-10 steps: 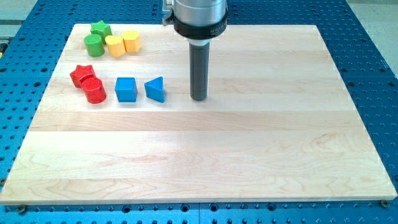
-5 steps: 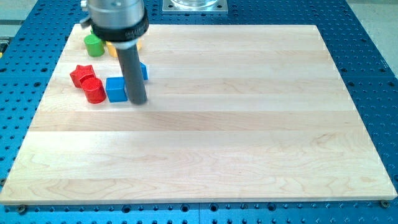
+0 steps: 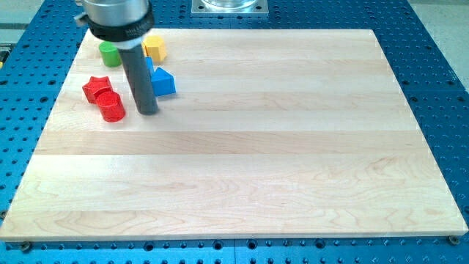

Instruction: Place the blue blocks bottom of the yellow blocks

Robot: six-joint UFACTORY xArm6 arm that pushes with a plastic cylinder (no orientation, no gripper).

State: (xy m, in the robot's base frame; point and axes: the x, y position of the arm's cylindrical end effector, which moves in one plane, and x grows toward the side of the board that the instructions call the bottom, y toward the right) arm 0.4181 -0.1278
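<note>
The arm carries no claw, only a rod, so nothing opens, closes or grips. My tip [image 3: 148, 111] rests on the worktop [image 3: 293, 161] just right of the red cylinder [image 3: 112, 108] and red star [image 3: 95, 87]. One blue block [image 3: 163, 81], wedge-like, lies just up and right of the tip; a second blue block [image 3: 149, 66] shows only as a sliver behind the rod. The yellow block [image 3: 154, 48] sits directly above them; another may be hidden. The green block [image 3: 110, 52] sits top left. Judgement: both blues lie above the tip, already below the yellow.
</note>
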